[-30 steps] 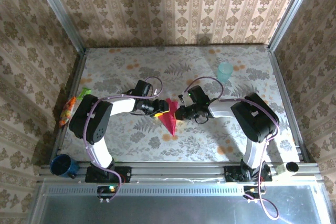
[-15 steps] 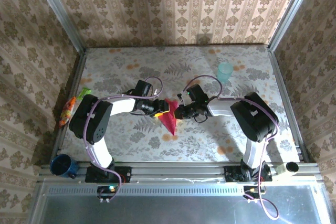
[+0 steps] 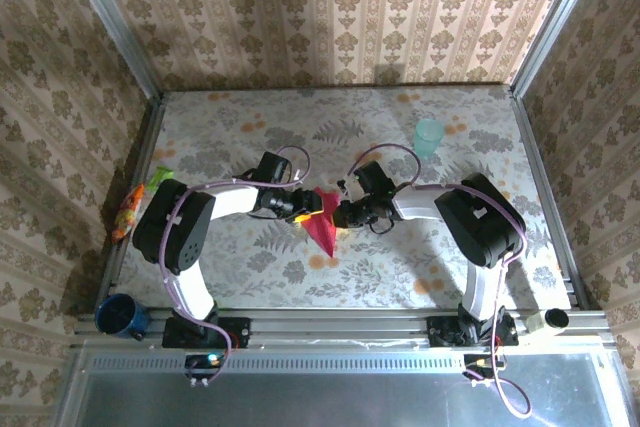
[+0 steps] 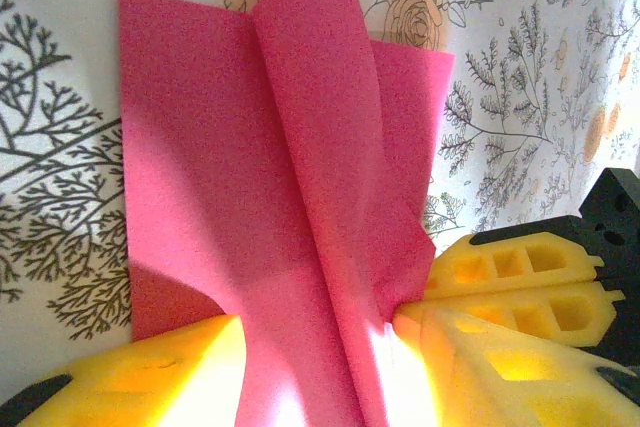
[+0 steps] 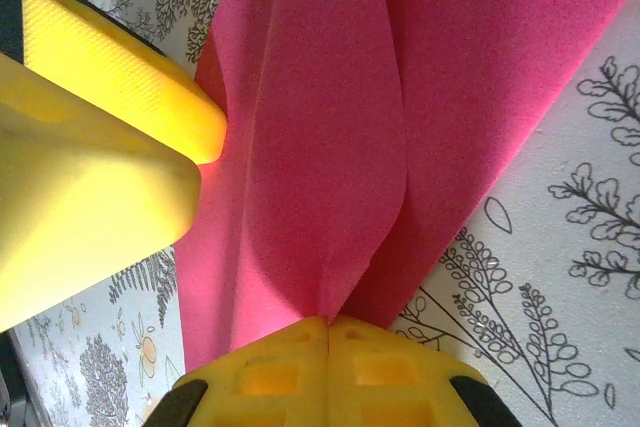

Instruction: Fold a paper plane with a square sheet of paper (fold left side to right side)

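"So, what's on the table right now?"

"A half-made magenta-red paper plane (image 3: 322,227). It lies in the middle of the floral table (image 3: 250,272), with its narrow tip toward the arm bases, and a gripper sits on either side of it. A pale teal cup (image 3: 428,135) stands well apart, farther back on the right."

"And the grippers?"

"The right gripper (image 5: 327,325) has its yellow fingers pressed together. They pinch a raised ridge of paper along the centre crease. The left gripper (image 4: 318,325) is partly spread, with one finger on each side of that ridge. It doesn't look clamped on anything."

"How should the left-to-right fold go?"

"I'd use the right pinch as the anchor, so the crease can't wander. The left fingers could take the left flap near its outer edge and carry it over the ridge until the two edges meet. I'd press along the crease only once they line up. Paper this thin probably buckles if it's hurried, so slow is better."
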{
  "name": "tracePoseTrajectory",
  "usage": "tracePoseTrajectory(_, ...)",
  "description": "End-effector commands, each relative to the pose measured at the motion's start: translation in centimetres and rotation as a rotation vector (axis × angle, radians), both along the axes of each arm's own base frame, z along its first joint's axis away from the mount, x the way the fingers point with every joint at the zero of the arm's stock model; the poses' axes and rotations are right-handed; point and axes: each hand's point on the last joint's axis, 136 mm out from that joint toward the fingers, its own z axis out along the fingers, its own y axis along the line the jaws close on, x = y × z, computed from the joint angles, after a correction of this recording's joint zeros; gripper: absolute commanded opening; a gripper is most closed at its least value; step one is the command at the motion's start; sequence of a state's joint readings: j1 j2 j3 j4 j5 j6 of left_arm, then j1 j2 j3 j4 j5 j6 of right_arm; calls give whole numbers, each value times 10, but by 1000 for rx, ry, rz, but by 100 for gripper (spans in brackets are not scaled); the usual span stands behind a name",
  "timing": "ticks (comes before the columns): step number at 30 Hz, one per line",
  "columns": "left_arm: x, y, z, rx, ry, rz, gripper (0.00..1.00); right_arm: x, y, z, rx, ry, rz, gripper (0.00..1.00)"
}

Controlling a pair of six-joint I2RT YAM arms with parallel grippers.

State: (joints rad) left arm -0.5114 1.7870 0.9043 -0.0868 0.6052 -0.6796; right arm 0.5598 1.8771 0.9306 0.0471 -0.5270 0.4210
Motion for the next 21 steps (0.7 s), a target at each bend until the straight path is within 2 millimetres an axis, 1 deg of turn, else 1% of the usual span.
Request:
tracePoseTrajectory(1,-10,6,-17,67,37,-13,51,-8,-16,-28,-104,49,-18,5)
tracePoseTrajectory(5,-4,1,-1,36,8,-9,52,-16,-23,-40,-141,82,-26,4)
tracePoseTrajectory(7,0,-1,11,22,-17,-8,52,-19,-26,-44,-152,94,-32,4)
tracePoseTrajectory(10,6,-2,27,5,-50,-6,53,-22,-28,-48,-158,107,-34,3)
tracePoseTrajectory(14,11,0,39,-2,-76,-6,51,-23,-30,-50,-172,112,-39,2)
tracePoseTrajectory(15,12,-1,42,-12,-79,-10,49,-24,-31,-50,-177,112,-41,2)
tracePoseTrajectory(17,13,-4,45,-34,-83,-19,41,-24,-32,-50,-186,112,-43,1)
tracePoseTrajectory(21,15,-17,50,-105,-83,-66,17,-23,-35,-51,-206,120,-52,1)
